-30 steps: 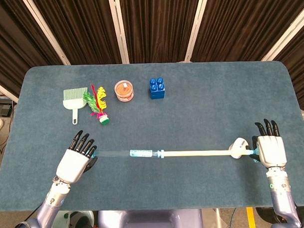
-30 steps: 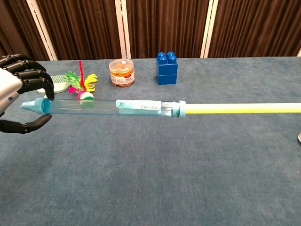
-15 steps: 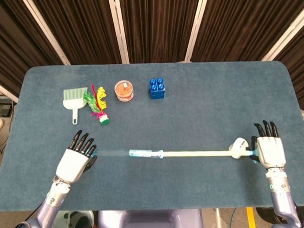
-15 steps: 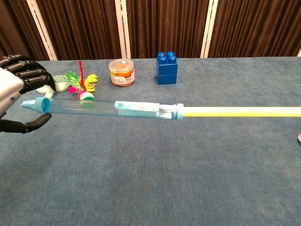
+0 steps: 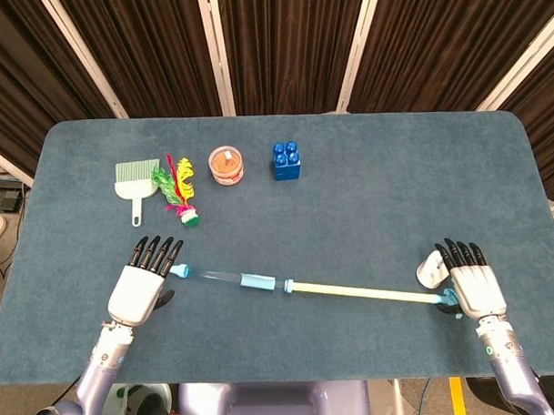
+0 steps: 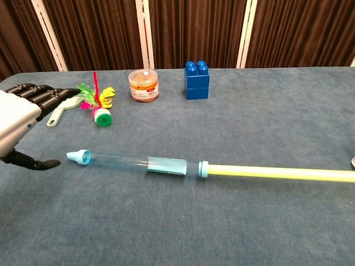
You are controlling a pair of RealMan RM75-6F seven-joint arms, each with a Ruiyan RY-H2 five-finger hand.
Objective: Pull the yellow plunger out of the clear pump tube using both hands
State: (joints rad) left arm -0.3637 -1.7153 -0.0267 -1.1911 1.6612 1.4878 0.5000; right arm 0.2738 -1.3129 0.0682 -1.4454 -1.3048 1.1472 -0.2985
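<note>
The clear pump tube (image 5: 229, 277) (image 6: 133, 163) lies flat on the blue table, its cyan tip pointing left. The yellow plunger rod (image 5: 362, 292) (image 6: 277, 173) sticks far out of the tube's right end and runs right to a light-blue handle (image 5: 431, 269). My left hand (image 5: 141, 287) (image 6: 19, 119) hovers just left of the tube tip with its fingers straight, holding nothing. My right hand (image 5: 473, 287) has its fingers extended beside the handle, at the rod's end; nothing is gripped in it. The chest view does not show the right hand.
Along the far side of the table stand a small green brush (image 5: 135, 181), a feathered shuttlecock (image 5: 181, 197), an orange-filled round tub (image 5: 226, 165) and a blue block (image 5: 287, 160). The table's front edge (image 5: 283, 376) runs close below both hands.
The tube has dropped out of my left hand onto the table and slid slightly right. Both hands have straightened their fingers. The right hand has moved left and nearer.
</note>
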